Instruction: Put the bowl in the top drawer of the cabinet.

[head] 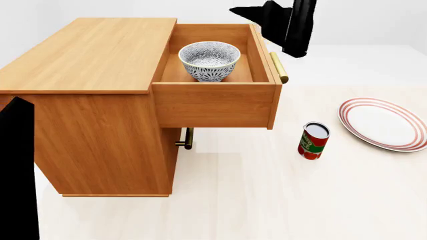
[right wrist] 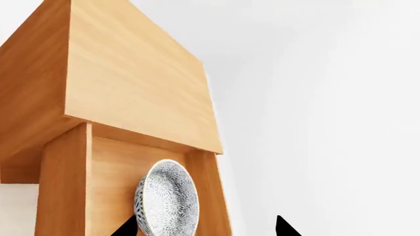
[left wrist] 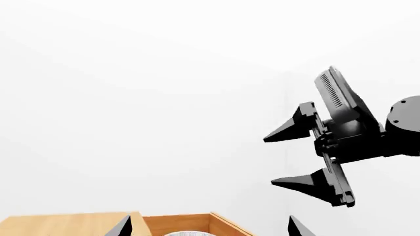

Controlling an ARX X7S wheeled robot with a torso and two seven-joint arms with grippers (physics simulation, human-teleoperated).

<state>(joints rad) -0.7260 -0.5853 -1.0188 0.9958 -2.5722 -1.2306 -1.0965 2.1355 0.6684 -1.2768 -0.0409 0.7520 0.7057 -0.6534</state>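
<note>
The cabinet [head: 87,55] stands at the left of the head view with its top drawer [head: 213,106] pulled out to the right, brass handle [head: 279,67] on its front. The blue-grey speckled bowl [head: 209,60] sits upright inside the drawer, touched by nothing. My right gripper [left wrist: 269,161] hovers open and empty above the drawer's far front corner. My left gripper [left wrist: 210,231] is open too, and the bowl's rim [left wrist: 187,234] just shows between its fingertips. In the right wrist view the bowl [right wrist: 167,199] lies beyond the open right gripper [right wrist: 203,230].
A red-labelled can [head: 313,141] stands on the pale floor to the right of the drawer. A flat white plate with red rim rings [head: 383,124] lies further right. The lower drawer's handle [head: 187,138] shows under the open drawer. My left arm [head: 17,170] fills the left edge.
</note>
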